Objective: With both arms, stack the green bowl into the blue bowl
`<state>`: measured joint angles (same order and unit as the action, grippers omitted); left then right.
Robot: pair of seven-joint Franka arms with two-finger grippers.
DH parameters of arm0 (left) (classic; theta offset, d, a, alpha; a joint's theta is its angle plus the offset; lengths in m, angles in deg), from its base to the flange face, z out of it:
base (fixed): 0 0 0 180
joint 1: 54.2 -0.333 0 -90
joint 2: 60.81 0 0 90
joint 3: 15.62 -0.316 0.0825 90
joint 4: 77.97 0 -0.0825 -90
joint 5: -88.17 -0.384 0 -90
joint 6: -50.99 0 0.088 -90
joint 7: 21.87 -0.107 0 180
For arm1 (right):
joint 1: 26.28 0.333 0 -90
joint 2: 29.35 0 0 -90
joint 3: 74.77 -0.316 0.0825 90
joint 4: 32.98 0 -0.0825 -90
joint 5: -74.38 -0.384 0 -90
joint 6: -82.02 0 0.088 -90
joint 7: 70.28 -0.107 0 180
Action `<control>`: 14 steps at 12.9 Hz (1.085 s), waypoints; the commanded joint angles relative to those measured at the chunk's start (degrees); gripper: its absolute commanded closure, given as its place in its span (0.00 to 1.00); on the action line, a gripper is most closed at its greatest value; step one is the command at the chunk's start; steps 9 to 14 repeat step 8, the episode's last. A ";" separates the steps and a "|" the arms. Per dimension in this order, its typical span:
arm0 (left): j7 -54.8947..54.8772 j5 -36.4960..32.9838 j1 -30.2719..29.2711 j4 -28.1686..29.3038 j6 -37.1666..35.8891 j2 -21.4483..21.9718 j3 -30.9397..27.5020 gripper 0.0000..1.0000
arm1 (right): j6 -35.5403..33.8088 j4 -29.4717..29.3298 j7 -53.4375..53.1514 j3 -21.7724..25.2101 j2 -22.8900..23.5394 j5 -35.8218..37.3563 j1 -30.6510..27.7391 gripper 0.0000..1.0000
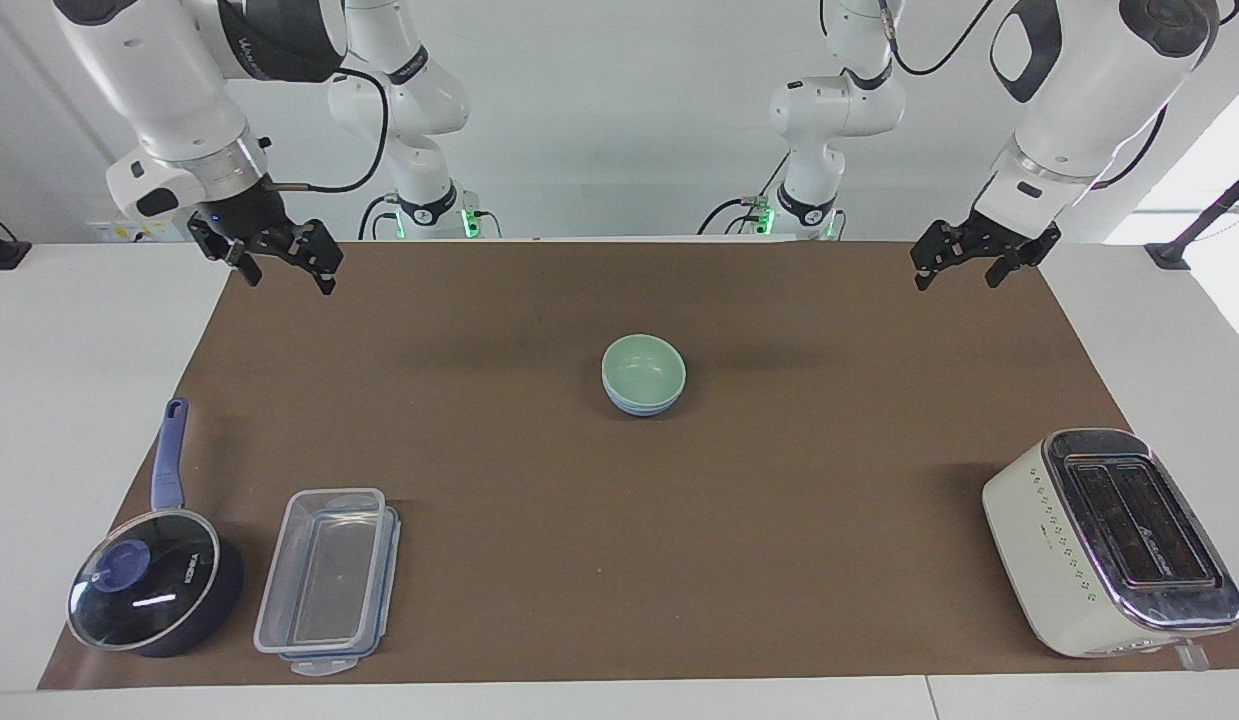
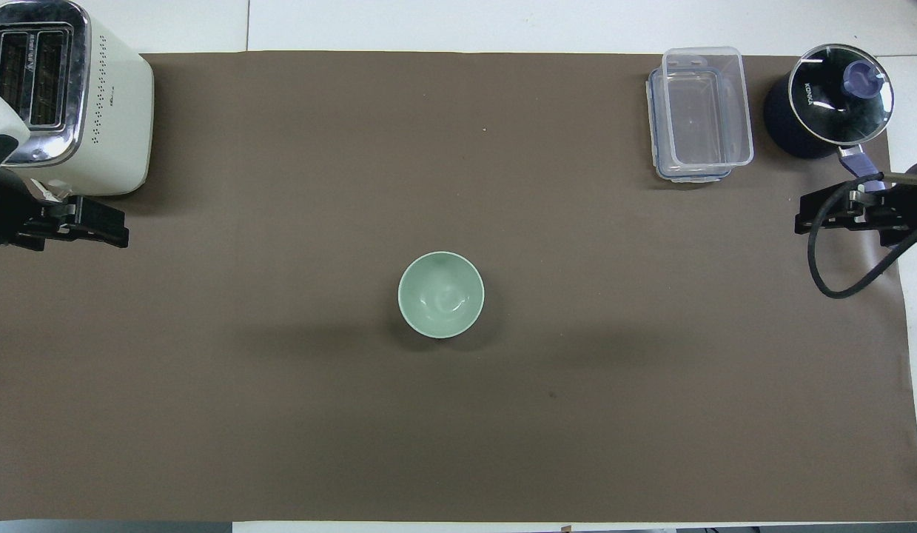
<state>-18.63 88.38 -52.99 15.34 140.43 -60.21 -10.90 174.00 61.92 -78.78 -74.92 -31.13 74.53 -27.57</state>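
Two bowls sit nested at the middle of the frame: the green bowl (image 1: pixel 643 369) rests inside the blue bowl (image 1: pixel 639 405), whose rim shows only as a thin band beneath it in the facing view. From overhead the green one hides the blue one entirely. The stack stands upright on the brown mat (image 1: pixel 539 560), well apart from everything else.

By the look of it the stacking is done, and nothing of the task seems left except for the arms to park.

In the facing view the right gripper (image 1: pixel 276 262) hangs at the upper left of the frame, over the mat's corner, fingers spread apart and holding nothing. The left gripper (image 1: pixel 967 262) hangs at the upper right, over the mat's other corner nearest the robots, fingers also apart and empty. Both are well clear of the bowls.

Along the lower edge of the facing view lie a saucepan (image 1: pixel 149 585) at lower left, a clear box (image 1: pixel 329 578) just beside it, and a toaster (image 1: pixel 1114 540) at lower right.
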 commanded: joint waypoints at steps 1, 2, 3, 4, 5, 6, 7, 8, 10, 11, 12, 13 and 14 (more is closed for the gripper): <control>0.36 -1.18 -0.43 0.83 -0.40 0.99 0.39 0.00 | -1.10 0.20 1.64 -0.64 -0.68 0.73 -0.82 0.00; 0.36 -1.18 -0.43 0.83 -0.40 0.99 0.39 0.00 | -1.19 0.28 1.64 -0.64 -0.68 0.81 -0.73 0.00; 0.36 -1.18 -0.43 0.83 -0.40 0.99 0.39 0.00 | -1.36 0.28 1.64 -0.73 -0.68 1.42 -0.56 0.00; 0.27 -1.18 -0.43 0.83 -0.40 0.99 0.39 0.00 | -1.54 0.20 1.56 -0.99 -0.77 2.04 -0.38 0.00; 0.36 -1.18 -0.43 0.83 -0.40 0.99 0.39 0.00 | -1.54 0.20 1.29 -1.08 -0.69 2.05 -0.38 0.00; 0.36 -1.18 -0.43 0.83 -0.40 0.99 0.39 0.00 | -1.45 0.11 1.03 -1.17 -0.68 1.87 -0.47 0.00; 0.36 -1.18 -0.43 0.83 -0.40 0.99 0.39 0.00 | -1.37 0.11 0.16 -1.17 -0.68 1.61 -0.47 0.00; 0.36 -1.18 -0.43 0.83 -0.40 0.99 0.39 0.00 | -1.28 0.11 -0.46 -1.17 -0.60 1.35 -0.47 0.00; 0.36 -1.18 -0.43 0.83 -0.40 0.99 0.39 0.00 | -1.28 0.11 -0.46 -1.17 -0.60 1.35 -0.47 0.00; 0.36 -1.18 -0.43 0.83 -0.40 0.99 0.39 0.00 | -1.28 0.11 -0.46 -1.17 -0.60 1.35 -0.47 0.00; 0.36 -1.18 -0.43 0.83 -0.40 0.99 0.39 0.00 | -1.28 0.11 -0.46 -1.17 -0.60 1.35 -0.47 0.00; 0.36 -1.18 -0.43 0.83 -0.40 0.99 0.39 0.00 | -1.28 0.11 -0.46 -1.17 -0.60 1.35 -0.47 0.00; 0.36 -1.18 -0.43 0.83 -0.40 0.99 0.39 0.00 | -1.28 0.11 -0.46 -1.17 -0.60 1.35 -0.47 0.00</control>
